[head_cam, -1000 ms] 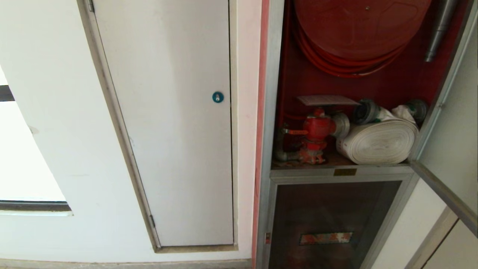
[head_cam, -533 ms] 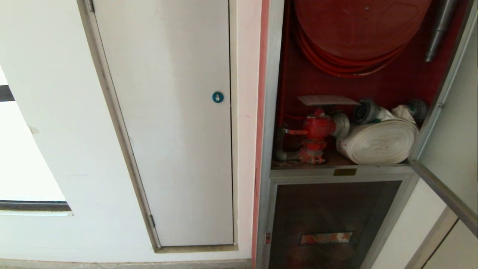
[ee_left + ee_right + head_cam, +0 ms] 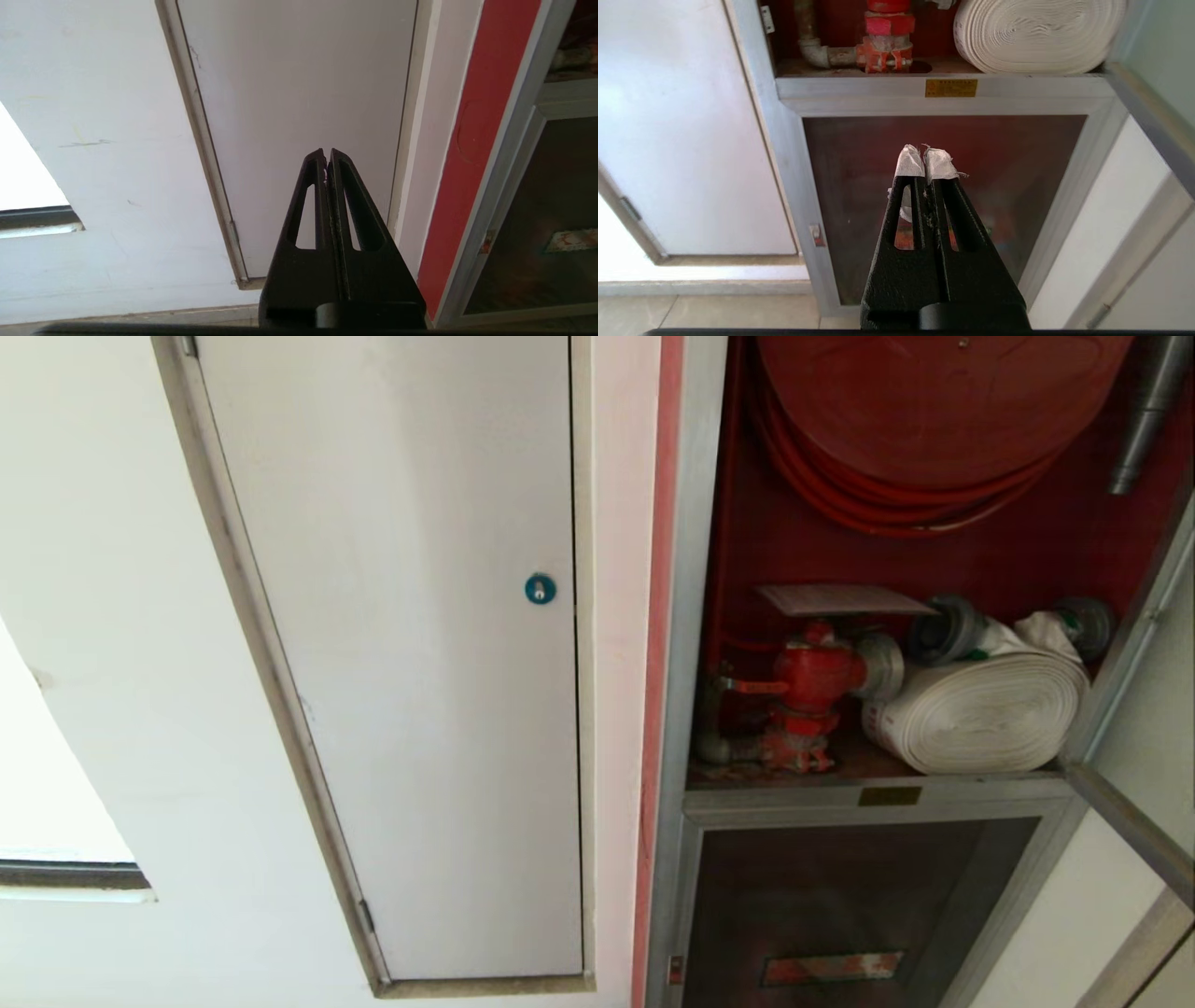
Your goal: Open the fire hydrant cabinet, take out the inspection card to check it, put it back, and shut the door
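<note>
White panel door [image 3: 411, 653], far left: standing shut, its blue round lock [image 3: 540, 588] showing near the right edge; no part of the task.

Left gripper [image 3: 327, 161]: hanging low before that white door, jaws pressed together on nothing, seemingly parked.

Fire hydrant cabinet [image 3: 674, 616], right of centre: standing open, silver frame, red interior. The hose reel [image 3: 934, 401] is filling the upper part; below, the hydrant valve [image 3: 814, 677] is sitting beside the rolled hose [image 3: 980, 709].

Inspection card [image 3: 840, 599]: lying flat on top of the valve, probably so that it is easy to reach.

Lower glass panel [image 3: 943, 186]: staying closed beneath the shelf.

Right gripper [image 3: 927, 163]: facing that lower panel, its tape-wrapped tips closed together and empty.

Door [image 3: 1134, 821], far right: swung wide, leaving the interior exposed.
</note>
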### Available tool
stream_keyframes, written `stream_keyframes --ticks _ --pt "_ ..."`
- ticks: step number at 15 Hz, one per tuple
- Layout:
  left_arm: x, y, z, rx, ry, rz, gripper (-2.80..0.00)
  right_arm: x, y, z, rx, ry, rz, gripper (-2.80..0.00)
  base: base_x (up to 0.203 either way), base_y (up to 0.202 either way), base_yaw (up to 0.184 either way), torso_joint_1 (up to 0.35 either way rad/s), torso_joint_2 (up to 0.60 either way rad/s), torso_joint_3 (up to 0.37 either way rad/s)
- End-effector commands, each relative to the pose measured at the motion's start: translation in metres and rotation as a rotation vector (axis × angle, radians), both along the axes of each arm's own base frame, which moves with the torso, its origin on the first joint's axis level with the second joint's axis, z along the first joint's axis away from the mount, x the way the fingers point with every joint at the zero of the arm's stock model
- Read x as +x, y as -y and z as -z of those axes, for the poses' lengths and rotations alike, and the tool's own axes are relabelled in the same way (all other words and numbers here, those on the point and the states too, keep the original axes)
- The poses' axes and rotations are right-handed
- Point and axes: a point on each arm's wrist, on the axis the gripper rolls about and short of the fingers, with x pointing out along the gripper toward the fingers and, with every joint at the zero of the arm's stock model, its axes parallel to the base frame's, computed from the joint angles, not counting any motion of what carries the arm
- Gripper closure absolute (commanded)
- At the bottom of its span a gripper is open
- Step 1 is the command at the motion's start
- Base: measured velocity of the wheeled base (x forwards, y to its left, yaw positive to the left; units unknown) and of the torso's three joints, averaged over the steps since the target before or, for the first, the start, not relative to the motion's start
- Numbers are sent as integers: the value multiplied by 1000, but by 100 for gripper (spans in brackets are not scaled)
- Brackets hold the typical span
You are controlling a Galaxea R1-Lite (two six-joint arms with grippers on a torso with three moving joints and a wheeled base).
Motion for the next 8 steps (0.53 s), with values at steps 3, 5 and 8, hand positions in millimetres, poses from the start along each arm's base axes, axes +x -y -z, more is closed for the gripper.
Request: stream_keyframes --ticks 3,5,8 --pt "2 0 6 1 -20 0 0 0 0 0 0 -1 -1 0 197 0 -1 1 2 0" --pt "2 0 6 0 -20 0 0 0 0 0 0 -1 -1 0 198 0 -1 3 5 2" --pt "2 0 6 0 -20 0 0 0 0 0 0 -1 -1 0 197 0 1 3 3 2"
